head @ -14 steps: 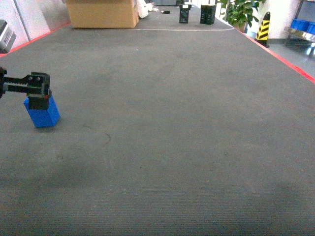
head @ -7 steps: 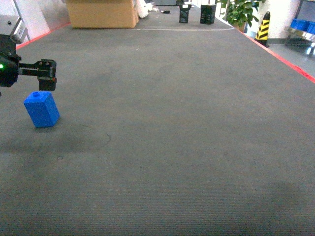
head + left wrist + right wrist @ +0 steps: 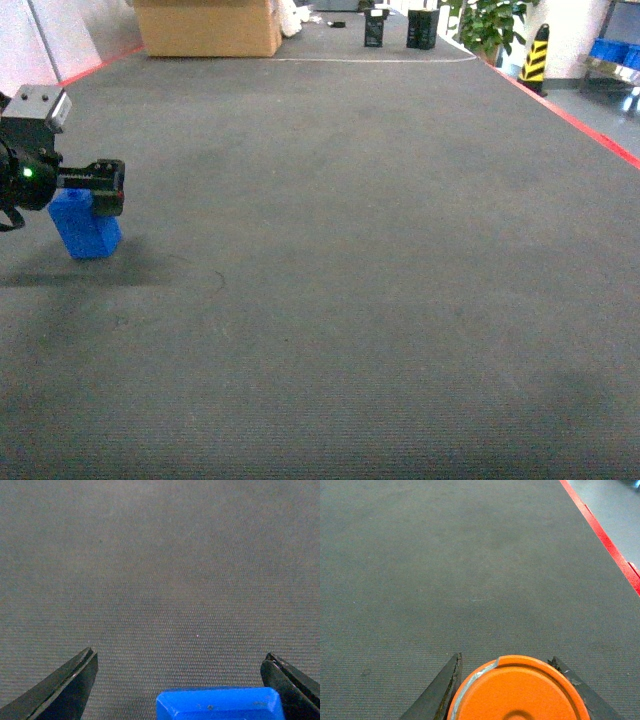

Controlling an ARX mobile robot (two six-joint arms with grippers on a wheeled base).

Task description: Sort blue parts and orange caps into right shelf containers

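One blue part (image 3: pixel 220 703) at 6 o'clock between wide-open left gripper (image 3: pixel 187 690) jaws; rigid, light, likely slick — grip flat sides. Right gripper (image 3: pixel 507 690) clamps orange cap (image 3: pixel 517 690).

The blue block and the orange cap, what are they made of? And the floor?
The blue block looks like hard, smooth plastic: even bright colour, crisp bevelled edges, a slight sheen in the left wrist view. The orange cap also looks like smooth plastic, perhaps painted metal; its flat top has a moulded ring and a pale rim. The floor looks like dark grey ribbed carpet: fine woven lines, no shine.
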